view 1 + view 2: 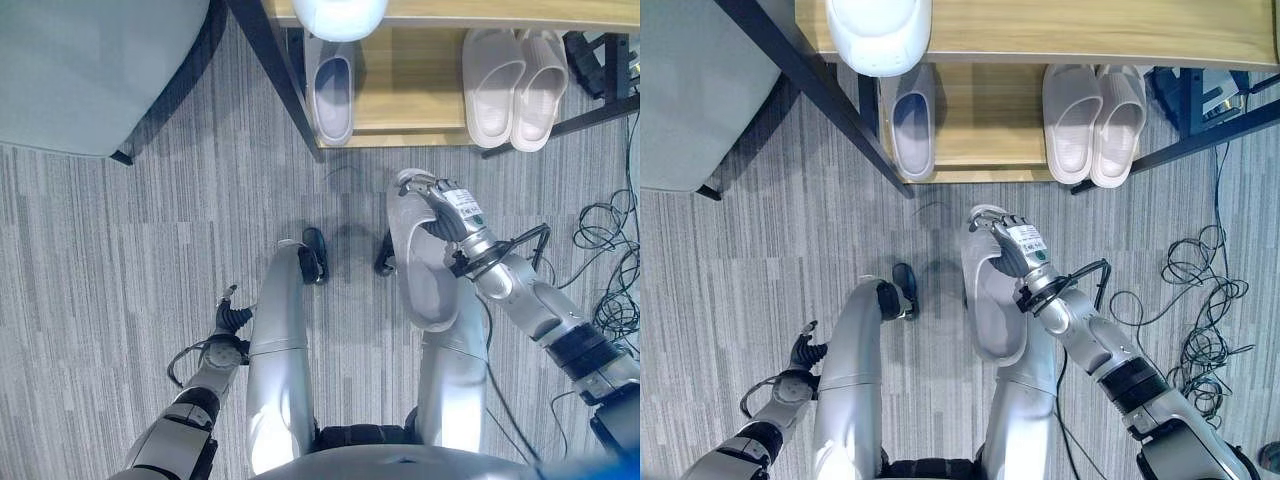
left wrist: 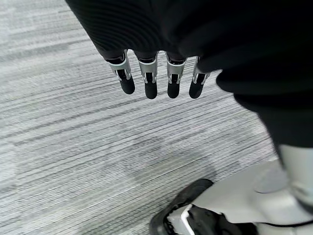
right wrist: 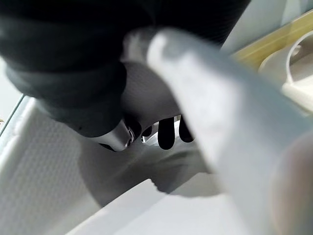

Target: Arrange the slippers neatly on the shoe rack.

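My right hand (image 1: 452, 214) is shut on a pale grey slipper (image 1: 420, 270), held above the carpet in front of the wooden shoe rack (image 1: 400, 90); its thumb reaches inside the strap. On the rack's lower shelf lies a matching grey slipper (image 1: 332, 92) at the left and a pair of beige slippers (image 1: 512, 86) at the right. A white slipper toe (image 1: 338, 16) pokes over the upper shelf. My left hand (image 1: 230, 322) hangs low at the lower left, fingers (image 2: 149, 81) straight over the carpet, holding nothing.
A grey upholstered seat (image 1: 90, 70) stands at the upper left. Black rack legs (image 1: 275, 75) frame the shelf. Loose cables (image 1: 605, 260) lie on the carpet at the right. Grey striped carpet (image 1: 100, 260) covers the floor.
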Controlling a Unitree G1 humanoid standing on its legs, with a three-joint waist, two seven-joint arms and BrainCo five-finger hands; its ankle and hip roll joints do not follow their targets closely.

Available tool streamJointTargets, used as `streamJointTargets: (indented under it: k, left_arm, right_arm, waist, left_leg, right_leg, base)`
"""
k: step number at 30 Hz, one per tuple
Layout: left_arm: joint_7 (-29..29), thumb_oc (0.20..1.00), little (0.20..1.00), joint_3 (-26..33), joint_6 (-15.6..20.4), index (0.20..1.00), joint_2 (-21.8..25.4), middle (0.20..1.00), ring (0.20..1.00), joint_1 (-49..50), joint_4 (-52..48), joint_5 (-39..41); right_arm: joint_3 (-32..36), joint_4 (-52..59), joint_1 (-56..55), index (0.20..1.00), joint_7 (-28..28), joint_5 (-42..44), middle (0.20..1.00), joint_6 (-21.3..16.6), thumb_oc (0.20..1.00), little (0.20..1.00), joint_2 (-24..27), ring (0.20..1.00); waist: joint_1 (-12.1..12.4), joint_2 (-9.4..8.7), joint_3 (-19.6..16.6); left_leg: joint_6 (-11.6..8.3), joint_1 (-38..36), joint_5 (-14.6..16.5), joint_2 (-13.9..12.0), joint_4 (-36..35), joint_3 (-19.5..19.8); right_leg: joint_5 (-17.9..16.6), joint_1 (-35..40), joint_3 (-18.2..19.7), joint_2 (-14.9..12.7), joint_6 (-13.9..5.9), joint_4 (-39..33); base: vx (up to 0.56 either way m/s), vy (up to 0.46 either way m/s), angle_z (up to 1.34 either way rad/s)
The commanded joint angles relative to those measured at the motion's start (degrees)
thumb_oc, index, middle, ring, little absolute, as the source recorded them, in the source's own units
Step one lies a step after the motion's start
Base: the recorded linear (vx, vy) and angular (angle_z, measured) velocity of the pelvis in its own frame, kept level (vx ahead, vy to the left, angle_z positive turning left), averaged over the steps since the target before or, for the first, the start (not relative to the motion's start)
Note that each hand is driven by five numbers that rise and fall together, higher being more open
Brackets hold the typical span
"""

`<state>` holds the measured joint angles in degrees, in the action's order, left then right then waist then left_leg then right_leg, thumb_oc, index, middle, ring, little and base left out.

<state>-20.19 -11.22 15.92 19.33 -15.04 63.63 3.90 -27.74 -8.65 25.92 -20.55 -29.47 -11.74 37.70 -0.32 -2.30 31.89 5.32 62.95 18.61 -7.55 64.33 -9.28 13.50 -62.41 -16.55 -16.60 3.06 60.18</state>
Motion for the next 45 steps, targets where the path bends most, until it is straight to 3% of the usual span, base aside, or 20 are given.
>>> streamJointTargets:
  k: [1,9,12,16,20,25,27,32,38,45]
  left_arm:
    - [-3.5,1.000,1.000,-2.2,1.3,1.000,-1.4,1.000,1.000,7.0,0.1,1.4]
    - [-7.3,1.000,1.000,-5.1,3.4,1.000,-0.1,1.000,1.000,8.5,-6.2,4.9]
    - [-8.7,1.000,1.000,-7.7,6.4,1.000,3.0,1.000,1.000,12.0,-15.3,8.5]
    - [-10.8,1.000,1.000,-8.4,7.3,1.000,4.9,1.000,1.000,13.4,-18.4,8.6]
    - [-11.9,1.000,1.000,-8.8,8.1,1.000,6.2,1.000,1.000,14.5,-20.6,8.1]
    - [-10.7,1.000,1.000,-9.1,7.7,1.000,8.0,1.000,1.000,15.1,-21.8,8.6]
    - [-9.7,1.000,1.000,-8.7,7.5,1.000,10.7,1.000,1.000,18.8,-29.1,8.2]
    - [-9.5,1.000,1.000,-6.7,7.3,1.000,14.3,1.000,1.000,23.5,-32.5,7.1]
    - [-7.9,1.000,1.000,-5.7,7.3,1.000,17.8,1.000,1.000,26.2,-37.0,7.1]
    - [-6.8,1.000,1.000,-2.9,7.0,1.000,21.5,1.000,1.000,28.5,-42.6,6.5]
  right_arm:
    - [0.2,3.4,-3.1,0.200,-4.6,3.6,0.200,-1.3,0.200,0.200,0.6,0.200]
    - [1.3,-6.7,14.9,0.200,-9.7,14.4,0.200,-1.0,0.200,0.200,1.3,0.200]
    - [-1.8,-21.4,30.1,0.200,-13.0,19.3,0.200,-0.9,0.200,0.200,5.2,0.200]
    - [-1.8,-28.1,37.5,0.200,-16.0,22.9,0.200,-1.3,0.200,0.200,8.5,0.200]
    - [0.1,-28.7,39.0,0.200,-17.7,26.3,0.200,-3.2,0.200,0.200,9.8,0.200]
    - [-1.4,-31.5,39.3,0.200,-15.2,28.3,0.200,-3.5,0.200,0.200,11.2,0.200]
    - [-1.8,-33.6,39.1,0.200,-14.3,29.0,0.200,-3.5,0.200,0.200,13.8,0.200]
    - [-1.7,-37.8,40.0,0.200,-12.0,35.5,0.200,-5.5,0.200,0.200,19.5,0.200]
    - [-3.9,-38.6,40.7,0.200,-8.9,37.9,0.200,-5.9,0.200,0.200,20.6,0.200]
    - [-7.8,-37.9,42.0,0.200,-6.7,36.2,0.200,-5.3,0.200,0.200,20.6,0.200]
  waist:
    - [0.2,1.53,-10.4]
    - [4.4,3.26,-11.6]
    - [8.2,5.07,-11.9]
    - [9.9,8.75,-8.5]
    - [10.0,11.06,-6.9]
    - [9.8,11.16,-4.8]
    - [10.0,11.78,-3.8]
    - [10.7,11.90,-2.1]
    - [11.7,12.21,-2.1]
    - [12.7,11.37,-2.1]
  left_leg:
    - [-0.25,-1.0,4.1,0.4,0.8,2.1]
    - [0.36,13.1,6.1,0.8,11.0,4.5]
    - [0.98,22.6,8.1,3.2,20.6,6.5]
    - [1.33,25.2,10.9,4.5,29.0,9.4]
    - [1.52,26.9,12.7,5.5,34.7,10.6]
    - [2.43,27.0,14.5,6.4,39.4,11.3]
    - [2.95,27.0,15.2,6.8,41.4,11.7]
    - [3.34,27.0,16.6,7.9,46.0,13.0]
    - [3.24,27.0,17.8,7.4,48.0,14.0]
    - [3.34,27.0,18.3,7.3,48.6,14.7]
  right_leg:
    - [-9.6,-2.2,-0.2,-1.9,-7.48,-11.2]
    - [-3.9,-16.9,0.4,-5.5,-5.46,2.3]
    - [1.9,-27.5,1.8,-8.6,-4.37,15.1]
    - [7.6,-27.5,-0.4,-10.5,-3.34,24.2]
    - [11.1,-27.5,-1.2,-11.7,-2.55,30.1]
    - [14.3,-27.5,0.3,-11.4,-0.89,35.9]
    - [15.7,-27.5,1.6,-11.3,-0.14,38.4]
    - [19.2,-27.5,5.0,-10.4,2.16,43.9]
    - [19.5,-27.5,6.1,-9.1,2.40,45.5]
    - [19.2,-27.5,7.6,-8.3,2.60,45.9]
  base:
    - [0.05,0.019,-0.03]
    - [0.10,-0.006,0.06]
    - [0.28,-0.016,0.36]
    - [0.12,-0.003,0.19]
    - [0.07,-0.005,-0.07]
    - [0.02,-0.011,0.01]
    - [0.00,-0.016,0.03]
    - [0.01,-0.036,0.03]
    - [0.00,-0.013,-0.05]
    - [0.00,-0.010,-0.04]
